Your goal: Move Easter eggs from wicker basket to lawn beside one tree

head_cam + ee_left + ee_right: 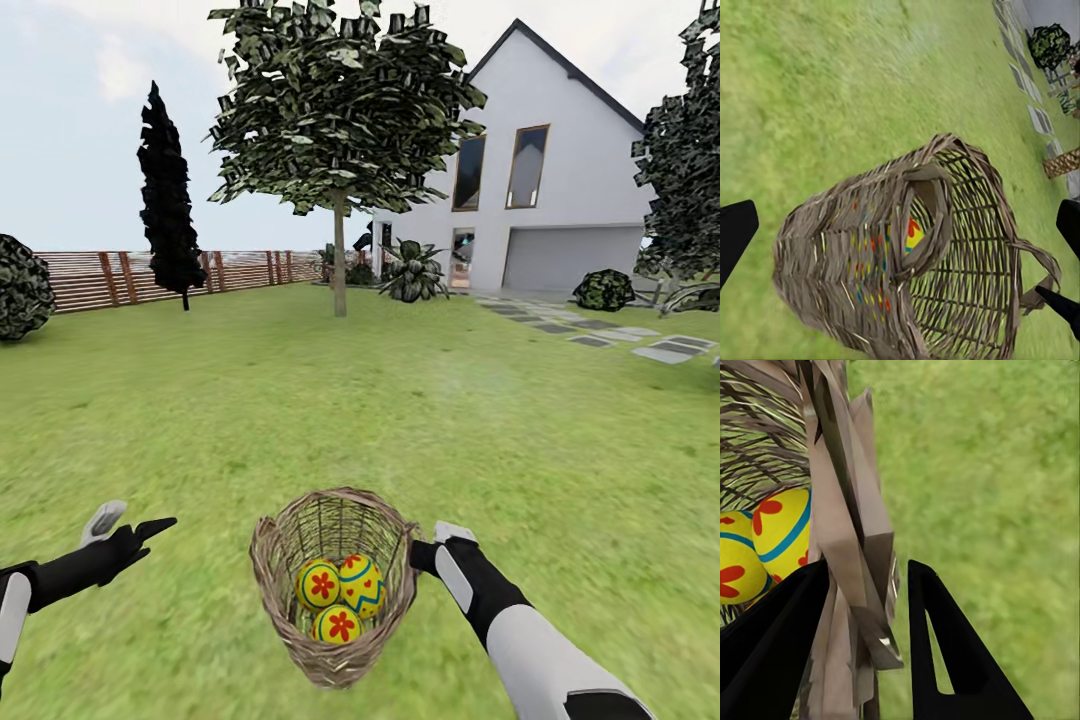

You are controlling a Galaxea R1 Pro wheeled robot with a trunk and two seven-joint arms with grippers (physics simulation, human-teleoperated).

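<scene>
Looking down from the head camera, you have the wicker basket [335,585] held above the lawn [300,400] between your arms, all three Easter eggs [340,598] inside it. Your right gripper [422,553] sits at the basket's rim; your left gripper [135,530] hangs apart from it, fingers spread. The tree [340,150] stands well beyond, near the white house [560,180] and the fence [150,275].

Your left wrist camera sees the basket from outside, egg colours glinting through the weave, with paving slabs [1031,97] beyond.

Your right wrist camera shows what the head view hides: the fingers [945,652] straddle the basket's wall, partly closed around it, two eggs just inside.
</scene>
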